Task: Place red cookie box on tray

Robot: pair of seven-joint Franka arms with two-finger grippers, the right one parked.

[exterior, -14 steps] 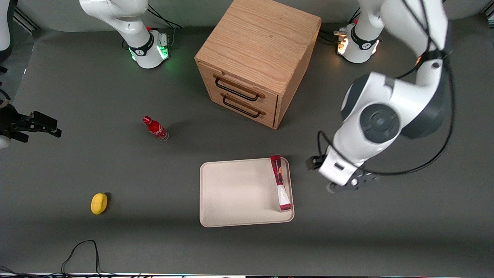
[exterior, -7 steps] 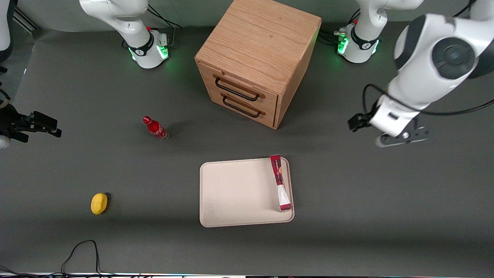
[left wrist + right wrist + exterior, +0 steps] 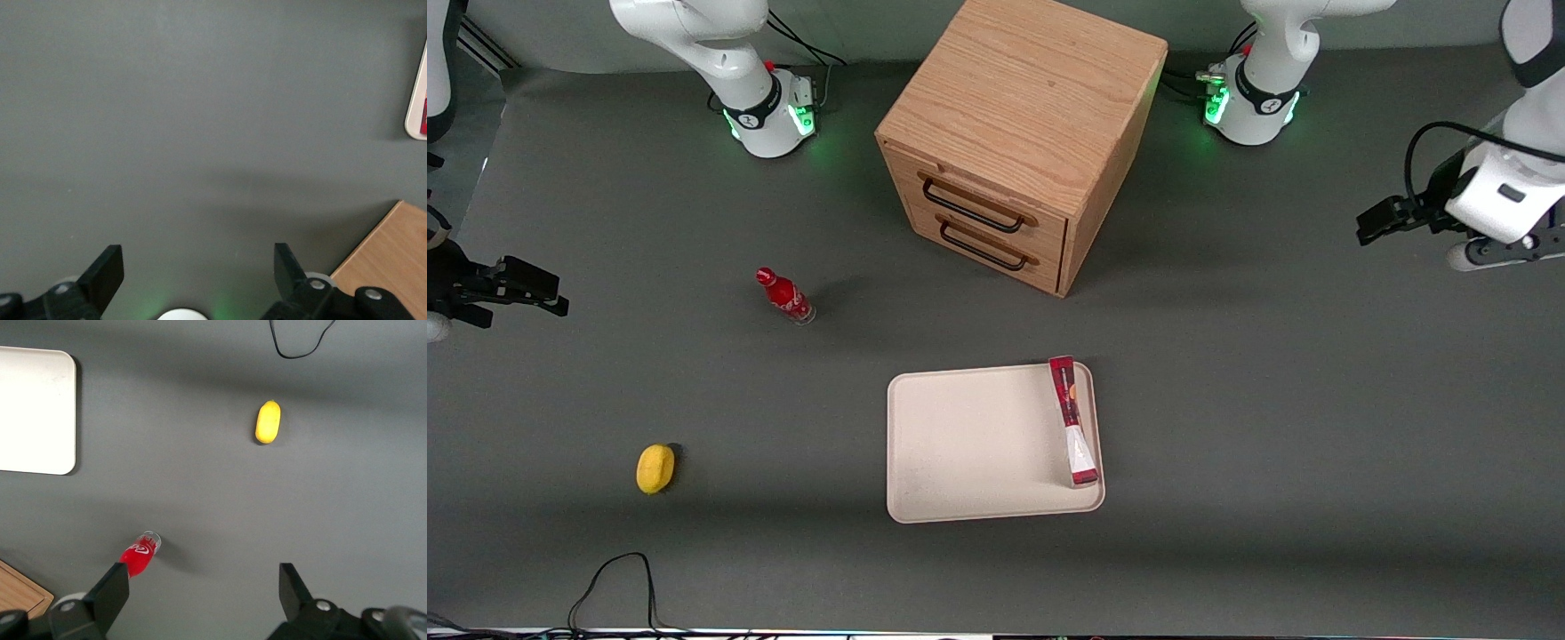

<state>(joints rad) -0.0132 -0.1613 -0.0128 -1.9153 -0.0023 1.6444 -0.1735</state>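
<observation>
Gripper (image 3: 193, 270) spread, holding nothing; one red cookie box (image 3: 1073, 420) on one tray (image 3: 969, 444).

Setting: robotics laboratory, tabletop manipulation station. Evidence: white arm bases (image 3: 767, 116) bolted to a surface (image 3: 605, 222) covered in plain dark grey matting, green status lights lit at both bases; loose black cables (image 3: 618, 582) along the edges. Props staged well apart: small wooden drawer cabinet (image 3: 1018, 133), cream tray (image 3: 969, 444), red bottle (image 3: 784, 296), yellow object (image 3: 655, 468). No other household furnishings in view.
</observation>
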